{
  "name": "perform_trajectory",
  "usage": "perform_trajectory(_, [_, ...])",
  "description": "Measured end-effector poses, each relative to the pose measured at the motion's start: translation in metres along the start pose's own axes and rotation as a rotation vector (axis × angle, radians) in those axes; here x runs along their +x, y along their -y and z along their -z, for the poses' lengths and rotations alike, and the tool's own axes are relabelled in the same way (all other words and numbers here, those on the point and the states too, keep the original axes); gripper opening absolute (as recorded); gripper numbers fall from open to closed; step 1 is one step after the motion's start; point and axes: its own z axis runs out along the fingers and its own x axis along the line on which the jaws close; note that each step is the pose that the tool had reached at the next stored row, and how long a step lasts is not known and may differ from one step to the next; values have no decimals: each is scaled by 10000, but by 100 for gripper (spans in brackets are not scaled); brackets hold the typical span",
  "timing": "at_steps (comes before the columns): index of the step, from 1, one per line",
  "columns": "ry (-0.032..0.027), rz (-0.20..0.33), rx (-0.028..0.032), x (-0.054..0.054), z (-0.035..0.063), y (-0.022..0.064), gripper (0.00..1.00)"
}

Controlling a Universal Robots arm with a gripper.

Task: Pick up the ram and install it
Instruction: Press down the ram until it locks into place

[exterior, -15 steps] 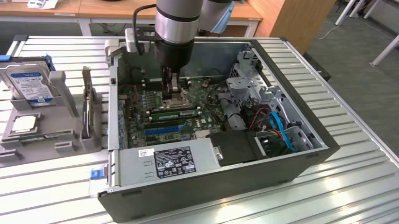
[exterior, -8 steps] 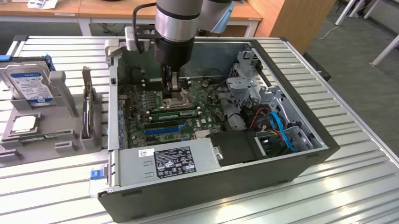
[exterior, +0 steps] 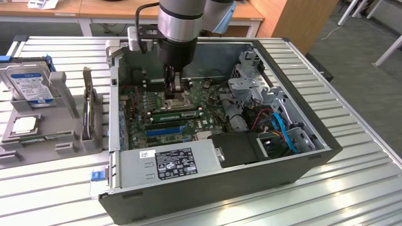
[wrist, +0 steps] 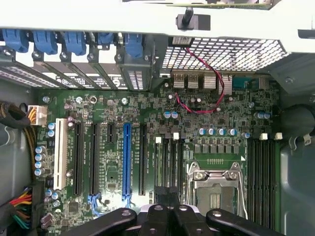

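The ram (exterior: 41, 138) is a thin green stick lying along the front of the grey holder (exterior: 69, 146), at the exterior view's left, outside the computer case. My gripper (exterior: 176, 92) hangs inside the open case above the motherboard (exterior: 141, 101), near the CPU socket (exterior: 180, 102) and far from the ram. In the wrist view the gripper (wrist: 166, 202) is shut with nothing between its fingers, over the memory slots (wrist: 170, 162) beside the CPU socket (wrist: 216, 184). Another green stick (exterior: 176, 113) with dark chips stands in a slot next to the socket.
The holder also carries a silver hard drive (exterior: 28, 82), a CPU chip (exterior: 24, 125) and a dark expansion card (exterior: 88, 110) standing on edge. Inside the case are the power supply (exterior: 169, 162), blue cables (exterior: 285, 134) and a drive cage (exterior: 251, 84). The case walls (exterior: 113, 94) enclose the board.
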Motion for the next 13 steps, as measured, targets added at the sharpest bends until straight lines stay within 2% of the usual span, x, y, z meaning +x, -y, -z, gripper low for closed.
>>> perform_trajectory(12, [1, -2, -31, -1, 10, 212, 10])
perform_trajectory(13, [1, -2, -43, -2, 13, 289, 10])
